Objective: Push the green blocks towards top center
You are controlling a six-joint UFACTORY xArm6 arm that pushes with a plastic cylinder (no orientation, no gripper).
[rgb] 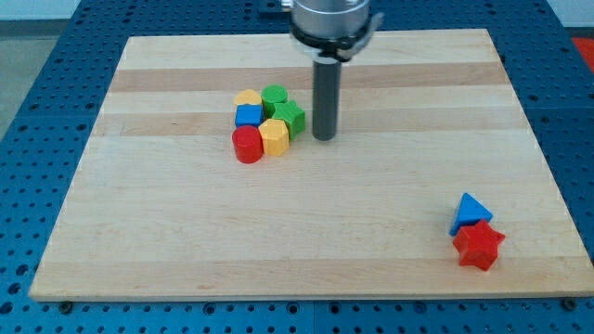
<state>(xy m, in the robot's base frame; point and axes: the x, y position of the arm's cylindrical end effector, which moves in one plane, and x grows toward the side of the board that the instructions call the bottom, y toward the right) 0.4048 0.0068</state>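
Observation:
Two green blocks sit in a tight cluster left of the board's centre: a green star (pixel 290 118) on the cluster's right side and a rounded green block (pixel 274 96) at its top. My tip (pixel 323 137) rests on the board just right of the green star, a small gap apart. The rod rises straight up to the arm's metal flange at the view's top.
The cluster also holds a yellow heart-like block (pixel 247 97), a blue cube (pixel 249 116), a yellow hexagonal block (pixel 274 136) and a red cylinder (pixel 247 145). A blue triangle (pixel 471 211) and a red star (pixel 479 245) sit at the lower right. The wooden board (pixel 139 232) lies on a blue surface.

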